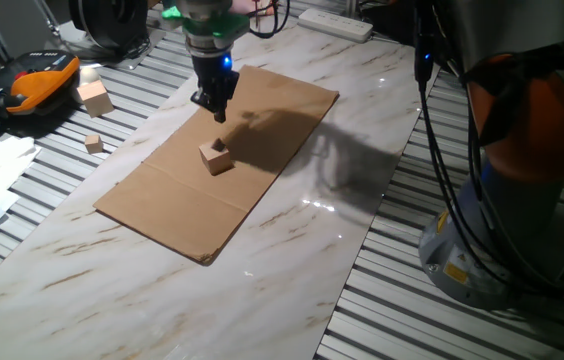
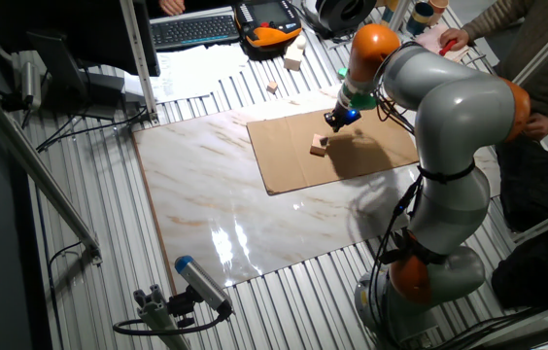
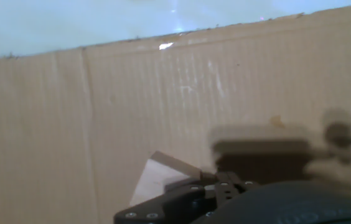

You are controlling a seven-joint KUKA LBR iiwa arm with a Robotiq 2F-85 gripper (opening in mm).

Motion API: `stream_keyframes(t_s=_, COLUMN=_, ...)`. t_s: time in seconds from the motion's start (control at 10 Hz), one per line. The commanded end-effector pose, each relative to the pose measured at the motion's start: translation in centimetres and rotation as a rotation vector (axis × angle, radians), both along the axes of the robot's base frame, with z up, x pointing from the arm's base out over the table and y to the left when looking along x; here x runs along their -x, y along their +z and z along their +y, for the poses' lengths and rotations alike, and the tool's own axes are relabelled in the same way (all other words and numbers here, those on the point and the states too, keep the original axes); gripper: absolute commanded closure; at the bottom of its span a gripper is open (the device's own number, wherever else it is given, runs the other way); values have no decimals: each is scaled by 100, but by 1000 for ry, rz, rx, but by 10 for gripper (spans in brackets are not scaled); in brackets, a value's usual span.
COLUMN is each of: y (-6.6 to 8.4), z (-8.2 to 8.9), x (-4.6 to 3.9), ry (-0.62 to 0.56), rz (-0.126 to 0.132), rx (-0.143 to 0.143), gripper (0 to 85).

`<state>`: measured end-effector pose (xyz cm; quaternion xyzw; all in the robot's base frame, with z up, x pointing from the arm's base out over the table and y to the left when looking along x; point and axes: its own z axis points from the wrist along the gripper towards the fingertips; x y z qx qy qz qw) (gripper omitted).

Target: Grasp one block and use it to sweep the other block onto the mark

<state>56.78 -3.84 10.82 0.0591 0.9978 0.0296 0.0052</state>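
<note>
Hand view shows me one wooden block (image 3: 157, 180) low in the picture, just in front of the claw body, lying on the brown cardboard (image 3: 101, 124). Most of this picture is blurred, so I cannot tell if the claw is spread or pressed together, and I cannot see if it pinches something.

From one fixed view, the claw (image 1: 216, 108) hangs above the cardboard (image 1: 162, 200), and the block (image 1: 216, 157) sits a little below it and toward the camera, apart from the fingertips. I do not find the second block or the mark with any certainty; a blurred dark spot (image 3: 334, 118) appears at the right of the hand view, but I cannot say what it is.

From the other fixed view, the block (image 2: 318, 146) lies just beside the claw (image 2: 337, 121). Far from the claw, off the cardboard, two more wooden pieces (image 1: 93, 97) rest on the ribbed table (image 1: 462, 320) near an orange device (image 1: 42, 80).
</note>
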Motion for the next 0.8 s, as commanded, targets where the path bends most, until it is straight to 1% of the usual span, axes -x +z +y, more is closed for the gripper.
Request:
stream_keyframes(t_s=0.0, y=-31, z=32, x=8, ry=1, rz=0, rx=-8, gripper=850)
stream_keyframes(t_s=0.1, y=-61, z=73, x=20, ry=-2, rz=-1, rx=-16, gripper=850)
stream_keyframes(t_s=0.2, y=-90, z=112, x=24, ry=-5, rz=-6, rx=-31, gripper=850)
stream_keyframes(t_s=0.4, y=-113, z=135, x=21, ry=-5, rz=-19, rx=-30, gripper=850)
stream_keyframes(t_s=0.7, y=-113, z=133, x=26, ry=-8, rz=-20, rx=-36, gripper=850)
